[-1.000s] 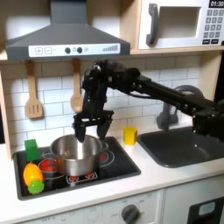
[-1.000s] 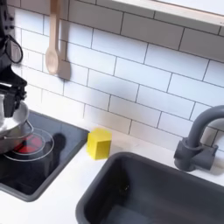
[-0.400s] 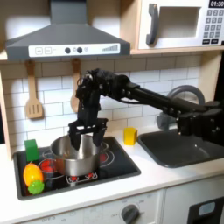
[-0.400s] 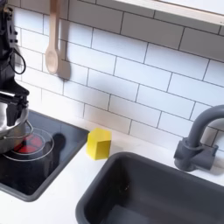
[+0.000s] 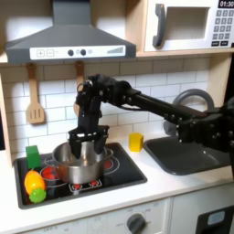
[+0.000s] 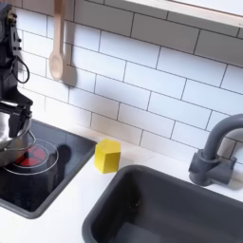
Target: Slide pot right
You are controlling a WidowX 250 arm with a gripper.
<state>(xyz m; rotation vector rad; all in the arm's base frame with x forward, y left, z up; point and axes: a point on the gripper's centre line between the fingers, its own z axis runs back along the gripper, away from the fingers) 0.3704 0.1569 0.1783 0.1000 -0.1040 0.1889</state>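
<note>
Half the pot [image 6: 9,142] — cropped.

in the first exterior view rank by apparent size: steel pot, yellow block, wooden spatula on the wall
1. Shiny round steel pot, clearly largest.
2. Wooden spatula hanging on the tiles.
3. Small yellow block, smallest.

The arm [image 5: 146,99] is matte black throughout, built of boxy links joined by chunky rounded joints. Its gripper [image 5: 85,146] ends in two slim black jaws.
</note>
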